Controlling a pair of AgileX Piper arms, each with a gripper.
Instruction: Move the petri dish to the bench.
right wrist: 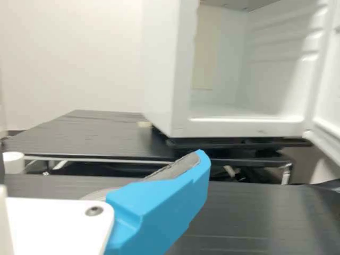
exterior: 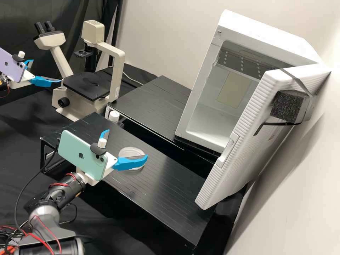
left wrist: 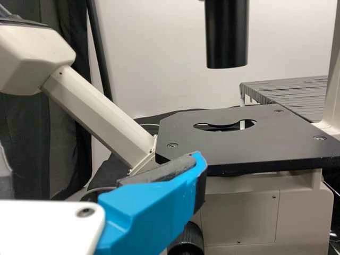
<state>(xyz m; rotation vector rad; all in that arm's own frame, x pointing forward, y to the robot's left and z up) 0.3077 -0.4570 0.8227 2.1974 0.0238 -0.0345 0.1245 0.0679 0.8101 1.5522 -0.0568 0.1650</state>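
Note:
The clear round petri dish point(exterior: 127, 151) lies flat on the black bench point(exterior: 166, 189), partly covered by a finger of my right gripper point(exterior: 126, 144), whose two fingers stand apart. Whether that finger touches the dish, I cannot tell. In the right wrist view, a sliver of the dish point(right wrist: 95, 195) shows behind a blue finger of the right gripper point(right wrist: 159, 207). My left gripper point(exterior: 46, 71) is open at the far left, beside the microscope; in its own wrist view, one finger of the left gripper point(left wrist: 154, 212) is in front of the microscope stage.
The microscope point(exterior: 86, 85) stands at the back left. A white incubator point(exterior: 209, 122) with its door point(exterior: 241, 141) swung open is at the right, on a second black platform point(exterior: 152, 102). A white-capped bottle point(exterior: 114, 116) stands between the platforms.

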